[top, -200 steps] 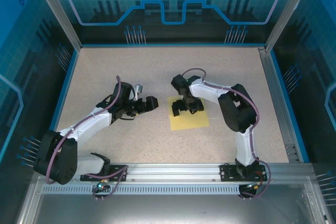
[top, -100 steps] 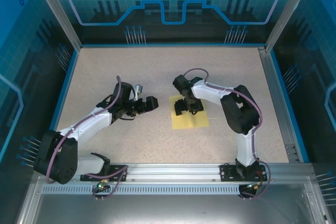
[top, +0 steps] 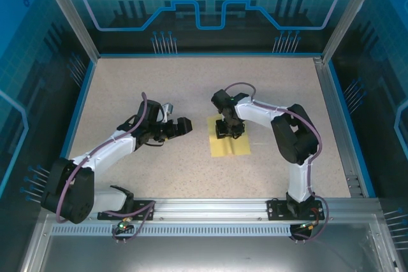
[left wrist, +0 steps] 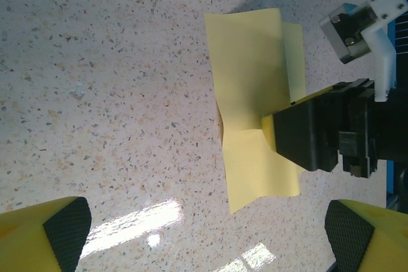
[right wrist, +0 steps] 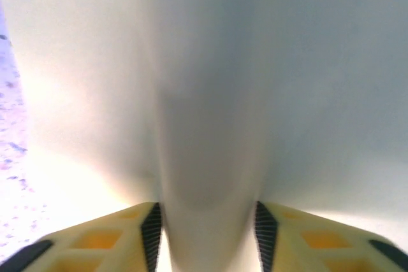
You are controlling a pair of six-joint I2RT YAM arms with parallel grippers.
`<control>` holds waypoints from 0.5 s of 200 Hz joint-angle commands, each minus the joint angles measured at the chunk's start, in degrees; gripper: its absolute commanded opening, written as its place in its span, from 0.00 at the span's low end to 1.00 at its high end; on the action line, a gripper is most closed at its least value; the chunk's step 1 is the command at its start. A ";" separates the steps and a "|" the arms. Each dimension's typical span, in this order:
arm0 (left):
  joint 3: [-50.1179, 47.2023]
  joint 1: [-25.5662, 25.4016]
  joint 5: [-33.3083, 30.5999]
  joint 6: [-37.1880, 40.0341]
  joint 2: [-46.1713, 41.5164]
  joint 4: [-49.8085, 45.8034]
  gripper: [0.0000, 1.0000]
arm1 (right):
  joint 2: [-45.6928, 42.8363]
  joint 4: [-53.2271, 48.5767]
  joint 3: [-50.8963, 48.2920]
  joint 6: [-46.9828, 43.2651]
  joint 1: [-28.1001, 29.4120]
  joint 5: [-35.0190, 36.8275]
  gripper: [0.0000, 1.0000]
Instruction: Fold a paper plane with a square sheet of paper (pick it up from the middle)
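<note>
**Jaws check: left wide open, right pinching the paper**

Left gripper has its jaws spread wide with nothing between them. It sits over bare table, pointed toward the paper but apart from it. Just to its right, the square sheet of paper lies mid-table, middle buckled up into a ridge that runs to the near edge. Right gripper is planted on the sheet's far half, jaws closed in on that ridge. On the right wrist cam the pale paper sits squeezed between both pads, touching each.
</note>
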 commanded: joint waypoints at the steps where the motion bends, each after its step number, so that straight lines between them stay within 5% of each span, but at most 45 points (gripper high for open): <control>1: 1.49 -0.62 1.16 1.49 -0.80 -1.03 0.98 | -3.66 0.74 -0.52 0.53 -0.49 -2.59 0.35; 21: 1.52 -0.62 1.08 1.54 -0.88 -1.32 0.99 | -5.43 2.04 -1.63 0.86 -1.02 -4.03 0.25; 100: 2.31 -0.65 1.33 1.05 -0.35 -1.29 0.98 | -12.56 6.64 -4.00 1.55 -2.84 -13.77 0.27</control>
